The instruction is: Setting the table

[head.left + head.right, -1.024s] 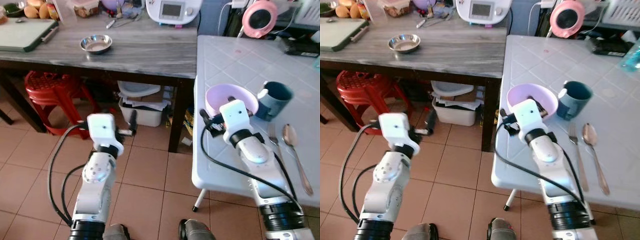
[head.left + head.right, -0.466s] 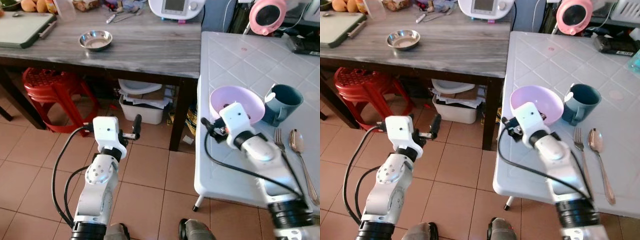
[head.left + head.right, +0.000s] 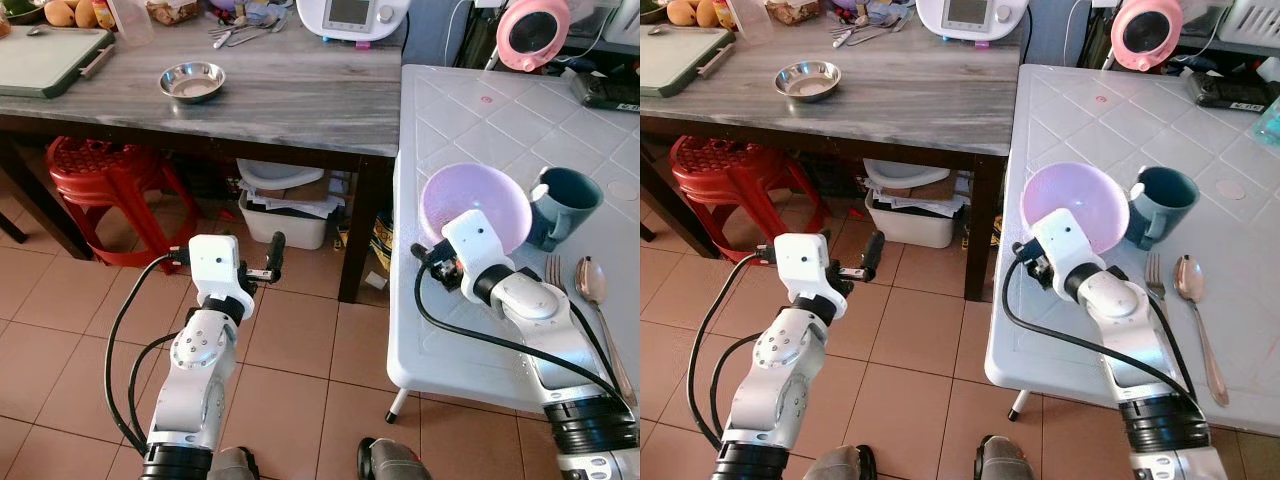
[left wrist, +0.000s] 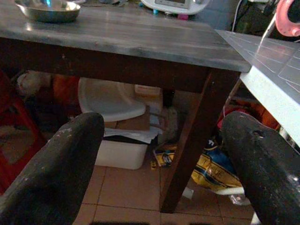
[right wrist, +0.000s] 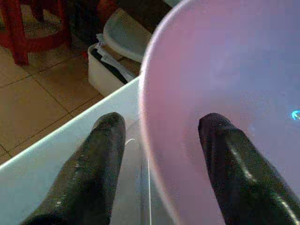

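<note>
A white tiled desk (image 3: 470, 110) stands beside a grey wooden desk (image 3: 300, 95); on the white one, a tilted pink bowl (image 3: 476, 205) sits near the edge, its rim between the fingers of the right gripper (image 5: 159, 154), which is open around it; a teal mug (image 3: 565, 205) touches the bowl; the left gripper (image 4: 159, 140) hangs open over the floor

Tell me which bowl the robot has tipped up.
The purple bowl on the white table, right gripper straddling its rim; the steel bowl sits flat.
</note>
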